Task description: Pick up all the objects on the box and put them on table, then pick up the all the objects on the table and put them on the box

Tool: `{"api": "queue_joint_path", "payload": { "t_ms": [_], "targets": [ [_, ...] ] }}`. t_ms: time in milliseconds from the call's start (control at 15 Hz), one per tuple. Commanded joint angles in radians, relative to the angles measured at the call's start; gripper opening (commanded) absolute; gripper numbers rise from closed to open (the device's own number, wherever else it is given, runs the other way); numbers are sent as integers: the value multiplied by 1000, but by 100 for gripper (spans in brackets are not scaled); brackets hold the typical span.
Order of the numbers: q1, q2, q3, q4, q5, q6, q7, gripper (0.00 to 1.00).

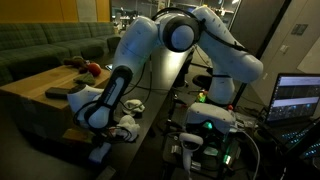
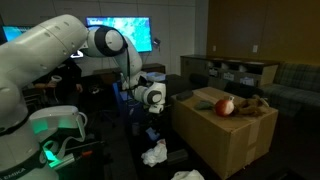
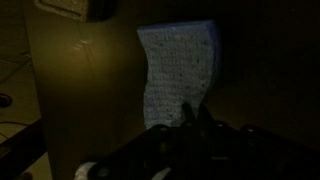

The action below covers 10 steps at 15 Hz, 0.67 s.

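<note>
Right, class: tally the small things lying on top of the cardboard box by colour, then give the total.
Red: 1, the red toy
Dark: 1, the remote-shaped bar
Brownish: 1, the brownish lump beside the red toy
Grey-green: 1, the grey-green lump
Total: 4

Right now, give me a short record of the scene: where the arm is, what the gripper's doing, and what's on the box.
arm: bent down beside the box
gripper: closed on a blue sponge
grip: holding the sponge
on box: red toy, dark remote, grey-green lump, brownish lump
</note>
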<state>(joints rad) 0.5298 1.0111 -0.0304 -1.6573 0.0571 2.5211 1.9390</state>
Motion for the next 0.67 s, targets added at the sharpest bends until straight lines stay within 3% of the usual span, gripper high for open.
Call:
{"api": "queue_joint_path", "payload": {
  "t_ms": [0,600],
  "targets": [
    [10,-32,0,-21,-28,-23,15,3],
    [41,-158,-41,-101,-111,-89,23,2]
  ]
}}
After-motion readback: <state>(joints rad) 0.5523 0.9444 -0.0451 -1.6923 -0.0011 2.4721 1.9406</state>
